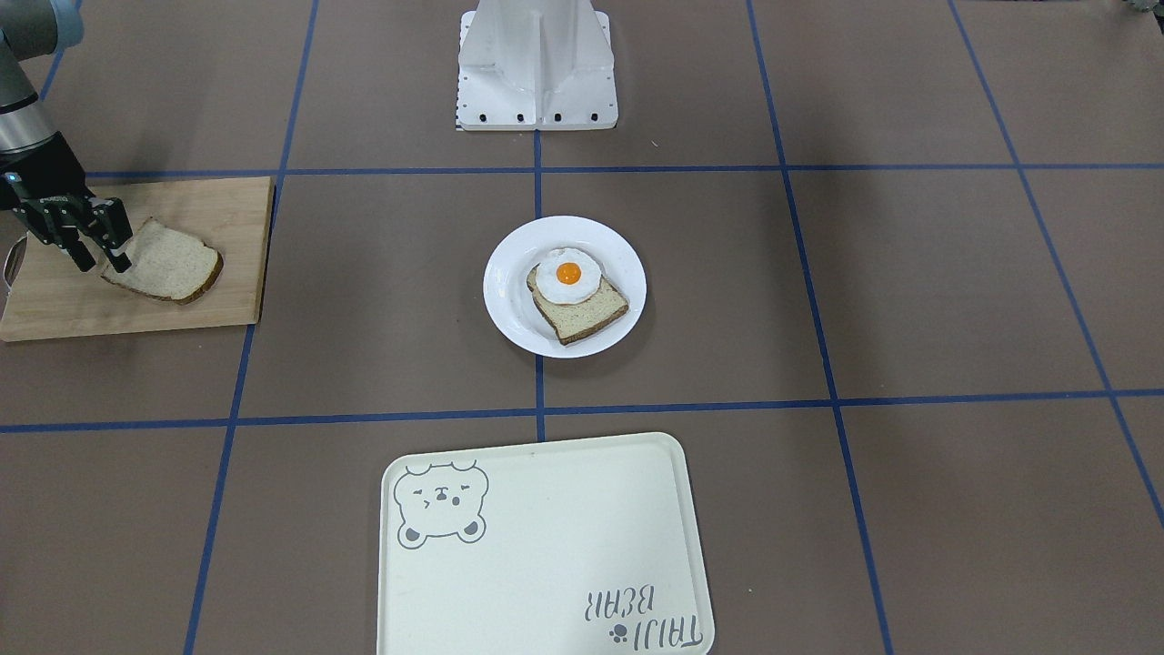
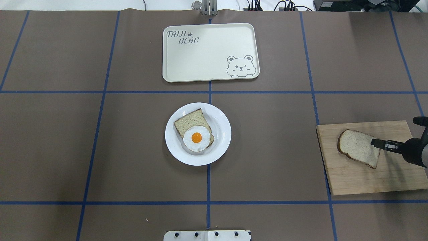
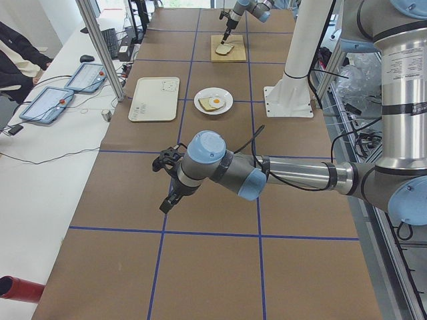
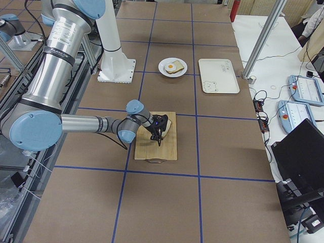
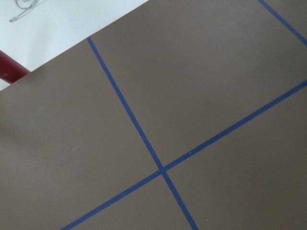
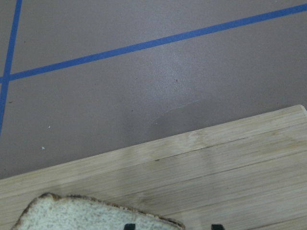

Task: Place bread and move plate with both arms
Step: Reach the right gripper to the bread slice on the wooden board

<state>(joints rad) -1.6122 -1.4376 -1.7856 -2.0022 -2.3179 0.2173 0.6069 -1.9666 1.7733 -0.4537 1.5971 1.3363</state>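
Observation:
The plain bread [image 1: 168,264] lies on a wooden cutting board [image 1: 82,309] on my right side; it also shows in the overhead view [image 2: 356,147]. My right gripper [image 1: 100,259] is down at the slice's outer edge. Its jaws stand apart, with one fingertip [image 6: 128,226] over the bread [image 6: 86,213] and the other over the board. The white plate [image 1: 505,300] sits mid-table and holds a second slice topped with a fried egg [image 1: 568,273]. My left gripper [image 3: 163,207] hovers over bare table far from the plate; I cannot tell whether it is open or shut.
A cream bear tray [image 1: 546,546] lies beyond the plate, on the operators' side. The white robot base [image 1: 536,73] stands on the near side. Blue tape lines cross the brown table. The left wrist view shows mostly table and tape.

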